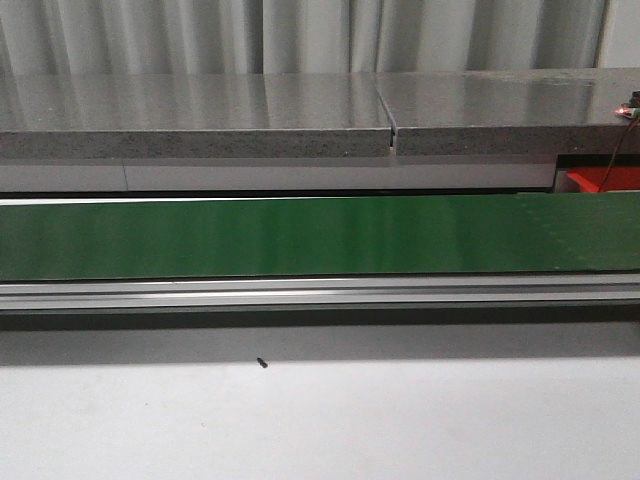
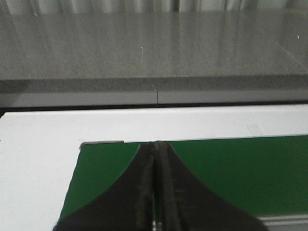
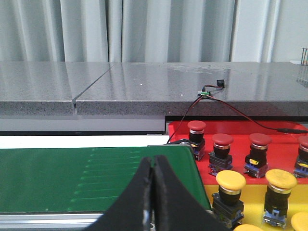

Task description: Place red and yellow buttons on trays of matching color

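Both pincers [image 2: 155, 192] [image 3: 154, 192] pressed shut, empty; mushroom-capped red buttons [image 3: 223, 150] and yellow buttons [image 3: 230, 192] upright.

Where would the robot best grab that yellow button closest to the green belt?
Probably by the domed cap of the yellow button, coming straight down from above. It stands upright, the cap is its widest part, and neighbours crowd its sides. The right gripper would first need to open its fingers.
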{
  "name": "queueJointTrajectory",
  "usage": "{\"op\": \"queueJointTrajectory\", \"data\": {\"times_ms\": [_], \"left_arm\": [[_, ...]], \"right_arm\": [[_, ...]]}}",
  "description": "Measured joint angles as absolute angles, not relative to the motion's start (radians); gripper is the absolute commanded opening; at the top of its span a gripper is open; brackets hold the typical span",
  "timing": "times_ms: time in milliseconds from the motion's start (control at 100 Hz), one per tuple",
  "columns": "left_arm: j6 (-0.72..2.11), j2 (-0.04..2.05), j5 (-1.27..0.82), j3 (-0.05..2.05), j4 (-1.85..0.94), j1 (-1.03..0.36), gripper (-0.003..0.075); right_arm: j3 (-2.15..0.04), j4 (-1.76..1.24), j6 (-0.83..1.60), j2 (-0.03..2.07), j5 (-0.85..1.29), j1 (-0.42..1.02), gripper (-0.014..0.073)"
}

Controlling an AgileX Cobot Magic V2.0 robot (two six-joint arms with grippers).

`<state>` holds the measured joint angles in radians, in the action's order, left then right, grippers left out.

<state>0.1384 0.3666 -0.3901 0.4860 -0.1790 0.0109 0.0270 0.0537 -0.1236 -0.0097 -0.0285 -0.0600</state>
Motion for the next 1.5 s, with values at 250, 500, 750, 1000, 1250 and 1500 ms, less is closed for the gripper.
{"op": "queueJointTrajectory", "data": {"times_ms": [250,500,750,1000,1250,1500], "left_arm": [[-0.104,0.215,-0.096,0.23,-0.034,-0.005,-0.002],[-0.129,0.064,-0.041,0.038,-0.015,-0.057,-0.002],[-0.089,-0.006,-0.035,0.003,-0.02,-0.092,-0.002],[-0.033,-0.006,-0.041,0.003,-0.059,-0.092,-0.002],[-0.026,-0.006,-0.041,0.003,-0.061,-0.092,-0.002],[-0.026,-0.006,-0.043,0.003,-0.062,-0.092,-0.002]], "right_arm": [[0.027,0.054,-0.124,-0.01,-0.028,-0.06,-0.0066],[0.027,0.054,-0.124,-0.01,-0.028,-0.06,-0.0066],[0.027,0.054,-0.124,-0.01,-0.03,-0.06,-0.0066],[0.027,0.054,-0.125,-0.01,-0.03,-0.06,-0.0066],[0.027,0.054,-0.125,-0.01,-0.03,-0.06,-0.0066],[0.027,0.054,-0.125,-0.01,-0.03,-0.06,-0.0066]]}}
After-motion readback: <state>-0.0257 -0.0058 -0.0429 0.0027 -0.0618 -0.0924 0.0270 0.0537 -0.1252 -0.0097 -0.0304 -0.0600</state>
